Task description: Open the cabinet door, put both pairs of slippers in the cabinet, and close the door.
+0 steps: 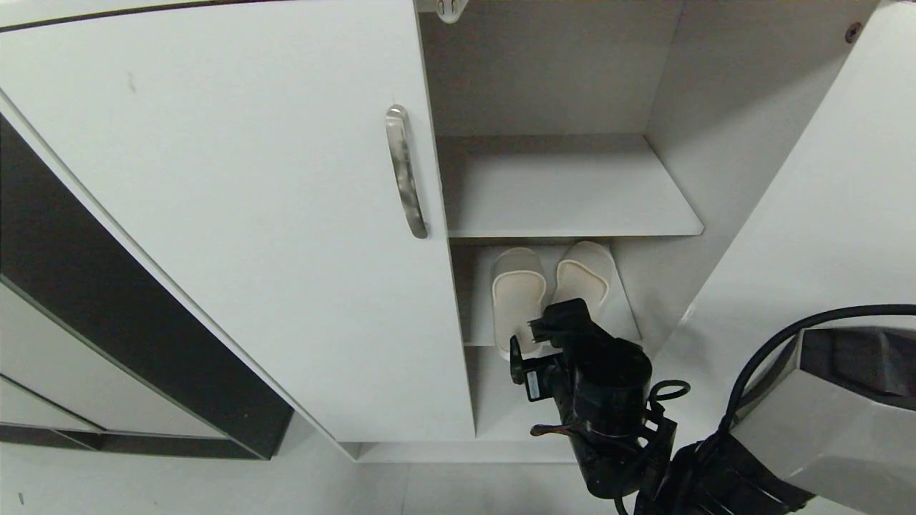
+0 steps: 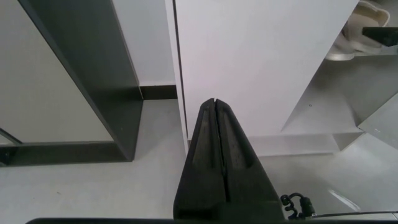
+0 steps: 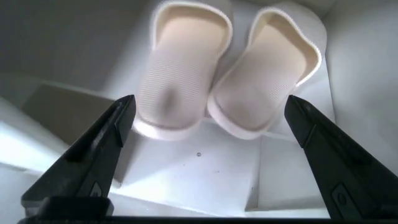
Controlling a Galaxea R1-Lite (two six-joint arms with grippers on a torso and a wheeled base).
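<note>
Cabinet [image 1: 715, 107]: right door [image 1: 823, 214] swung open, left door [image 1: 250, 214] closed, metal handle [image 1: 406, 172] at its edge. Pair of pale slippers [image 3: 180, 74] lies inside cabinet on low shelf [image 3: 205, 168], under bare upper shelf [image 1: 565, 189]. Slippers side by side, touching, toes deeper in, heels near shelf front edge. Right gripper [image 3: 209, 106] just before slipper heels, jaws spread wide, holding nothing. Left gripper [image 2: 214, 109] low, outside cabinet, facing foot of closed door above floor [image 2: 93, 186]; jaws pressed together, nothing between.
</note>
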